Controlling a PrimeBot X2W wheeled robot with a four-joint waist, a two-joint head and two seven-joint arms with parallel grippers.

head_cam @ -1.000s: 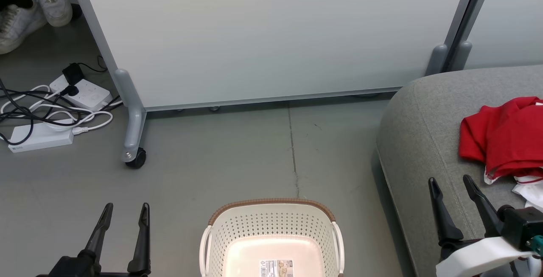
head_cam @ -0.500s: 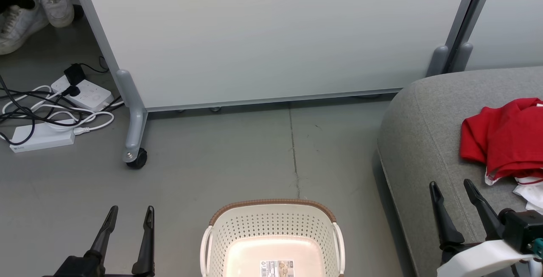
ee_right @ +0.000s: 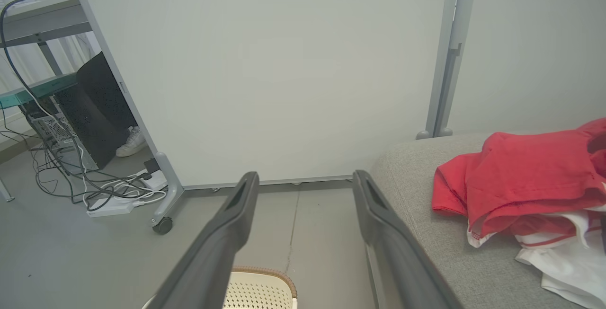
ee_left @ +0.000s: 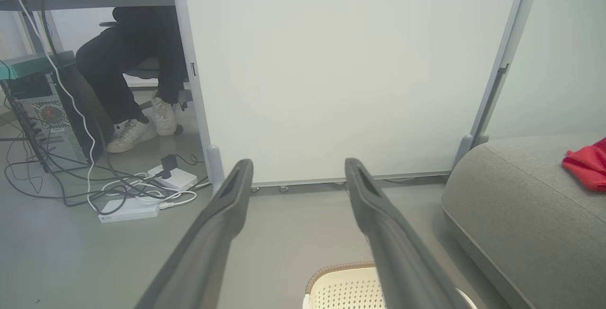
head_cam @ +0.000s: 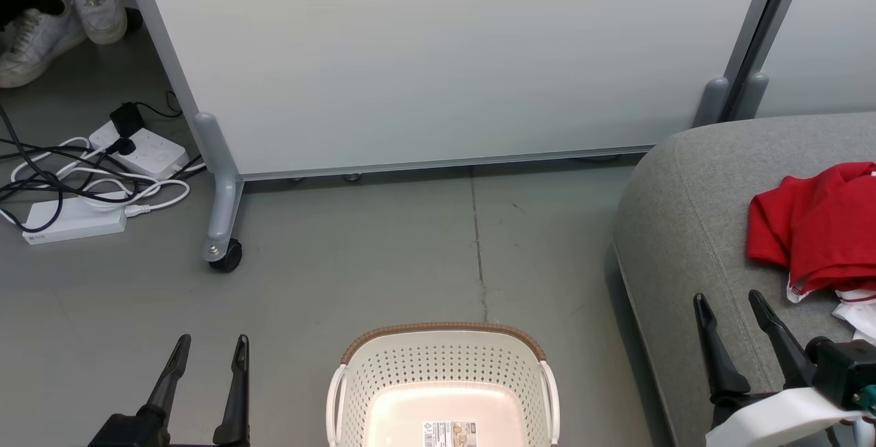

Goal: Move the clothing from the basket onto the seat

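Red clothing (head_cam: pixel 818 228) lay crumpled on the grey seat (head_cam: pixel 684 228), out at the right of the head view, well apart from the basket (head_cam: pixel 445 372). From the right wrist view, white fabric (ee_right: pixel 563 252) with a red stripe poked out from under the red heap's near edge, also on the seat.

And the basket? It stood on the grey floor (head_cam: pixel 342 283) at bottom centre, just beside the seat's rounded corner. Its brown woven rim faced the partition, and its pale bottom and barcode sticker (head_cam: pixel 449 433) were in plain sight.

Over to the left gripper (head_cam: pixel 212 341): it hovered above the floor to the basket's left, fingers spread wide, holding nothing. The right gripper (head_cam: pixel 727 296) hung over the seat's front part, near the clothing but not touching it. Its fingers were just as wide apart and just as empty.

Behind it all stood a pale partition panel (head_cam: pixel 438 57) on a grey leg with a black caster (head_cam: pixel 226 259). To its left, white power strips (head_cam: pixel 140 149) and tangled cables (head_cam: pixel 61 187) sprawled on the floor. A person's white shoes (head_cam: pixel 41 43) rested at the top-left corner. The left wrist view showed that person seated in dark trousers, beside a computer tower (ee_left: pixel 47 119).
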